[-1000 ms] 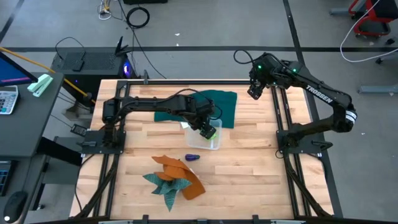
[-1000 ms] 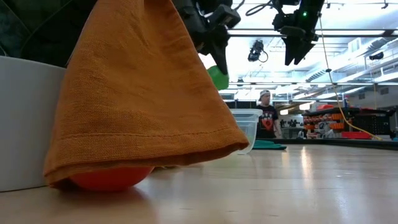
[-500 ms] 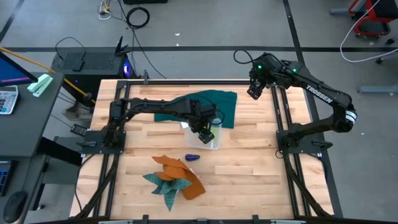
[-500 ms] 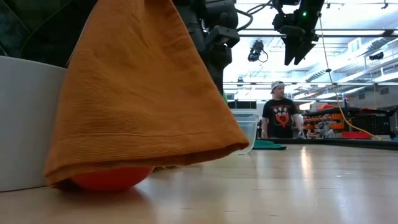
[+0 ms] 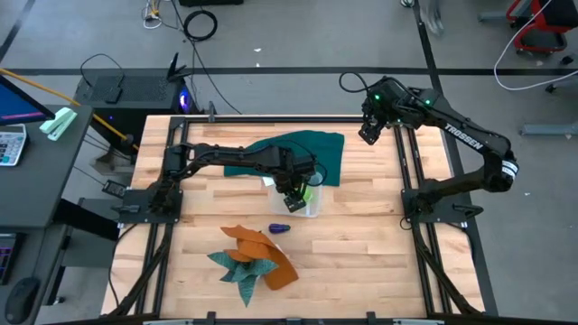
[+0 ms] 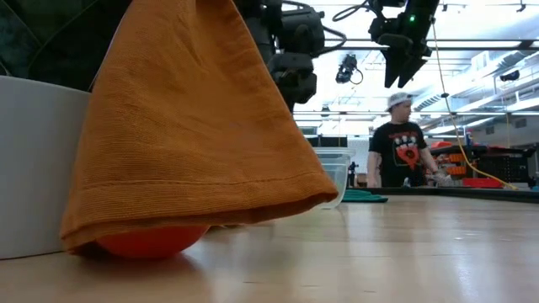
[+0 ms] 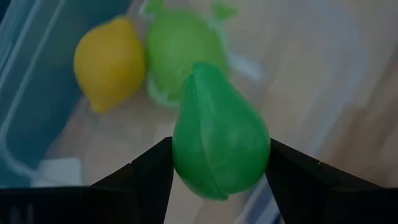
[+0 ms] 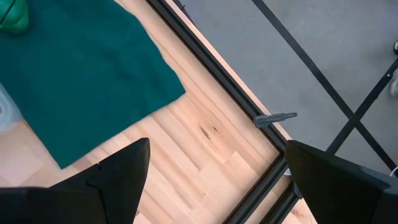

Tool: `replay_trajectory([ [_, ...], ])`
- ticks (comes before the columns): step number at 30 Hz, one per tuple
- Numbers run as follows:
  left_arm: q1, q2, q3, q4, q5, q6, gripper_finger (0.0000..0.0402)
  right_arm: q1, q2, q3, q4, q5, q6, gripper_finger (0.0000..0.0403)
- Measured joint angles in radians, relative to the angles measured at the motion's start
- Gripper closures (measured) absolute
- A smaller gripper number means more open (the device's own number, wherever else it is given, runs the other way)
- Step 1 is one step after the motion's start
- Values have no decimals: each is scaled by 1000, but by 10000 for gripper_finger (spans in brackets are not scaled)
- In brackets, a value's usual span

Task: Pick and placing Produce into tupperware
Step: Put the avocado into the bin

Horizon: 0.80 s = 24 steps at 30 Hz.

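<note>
Left gripper (image 7: pixel 217 168) pinched green pear (image 7: pixel 219 142) over the tupperware (image 5: pixel 302 200), which held a lemon (image 7: pixel 109 61) and light green fruit (image 7: pixel 180 53). Right gripper (image 8: pixel 214 168) hung spread above bare wood, right of the dark green cloth (image 8: pixel 74 74).

A grey floor (image 5: pixel 298 36) with dark seam lines and loose cables (image 5: pixel 194 23) surrounds the wooden bench (image 5: pixel 361 253). At the left edge stands a dark desk (image 5: pixel 36 171). Across the room a person (image 6: pixel 404 151) stands under bright ceiling lights (image 6: pixel 480 25).

Two fruits (image 7: pixel 111 61) inside the tupperware (image 5: pixel 305 204), a third fruit (image 7: pixel 219 141) above them, cloth (image 5: pixel 298 153) behind.
</note>
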Motion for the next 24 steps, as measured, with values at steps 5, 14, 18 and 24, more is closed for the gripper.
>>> replay_trajectory([
  [5, -7, 1, -2, -7, -81, 39, 166, 0, 0, 0, 0, 0, 1, 67],
  [14, -7, 6, -1, -45, -145, 73, 170, 0, 0, 0, 4, 0, 22, 67],
  [18, -7, 6, -1, -45, -150, 85, 164, 0, 0, 0, 4, 0, 27, 67],
  [24, -2, 6, -1, -45, -182, 103, 169, 0, 0, 0, 4, 0, 39, 67],
])
